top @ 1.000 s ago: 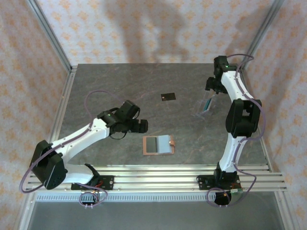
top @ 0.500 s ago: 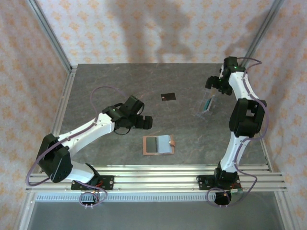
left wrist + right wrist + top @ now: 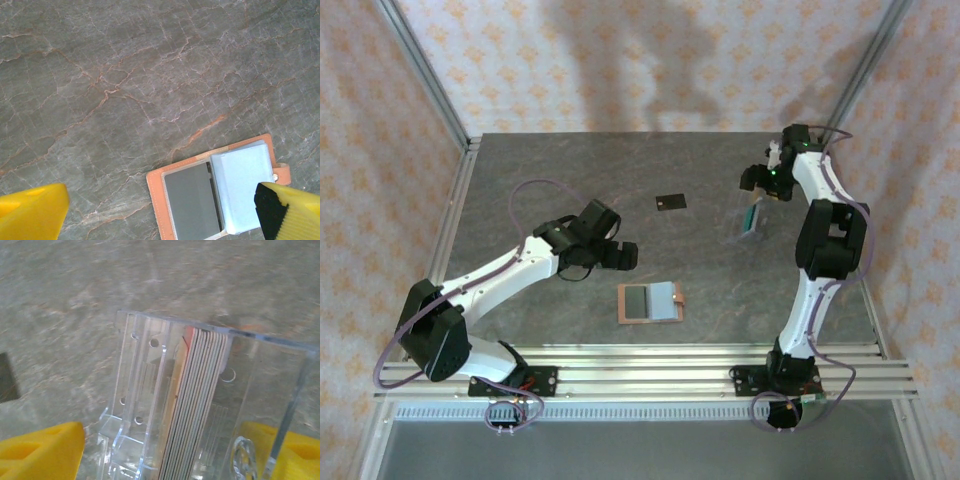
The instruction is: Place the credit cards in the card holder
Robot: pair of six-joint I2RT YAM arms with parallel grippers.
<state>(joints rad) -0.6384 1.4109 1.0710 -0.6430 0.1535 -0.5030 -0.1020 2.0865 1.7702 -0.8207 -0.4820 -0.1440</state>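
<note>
**Item 1. Table** [image 3: 550, 170]: grey stone-patterned top inside a walled cell with patterned paper.

**Item 2. Card holder** [image 3: 650, 302]: tan, lying open and flat on the table near the front edge, between the two arm bases. In the left wrist view [image 3: 200, 200] it shows a dark pocket on one leaf, a pale blue sleeve on the other, and a small snap tab at the outer edge.

**Item 3. Black card** [image 3: 670, 201]: one credit card, flat on the table, well apart from the card holder toward the far side. Its corner shows at the left edge of the right wrist view [image 3: 6, 377].

**Item 4. Clear case** [image 3: 751, 222]: transparent plastic, standing tilted at the right of the table. It holds a stack of cards [image 3: 197, 390] on edge, with grey and reddish edges visible. The top view shows a teal face.

**Item 5. Left gripper** [image 3: 623, 257]: jaws spread wide and holding nothing. It hovers above the table just beside the card holder; its yellow fingers [image 3: 32, 212] frame that view.

**Item 6. Right gripper** [image 3: 757, 190]: jaws wide apart, one yellow finger [image 3: 42, 450] on either side of the clear case. A gap shows on the left side; contact on the right cannot be told.
</note>
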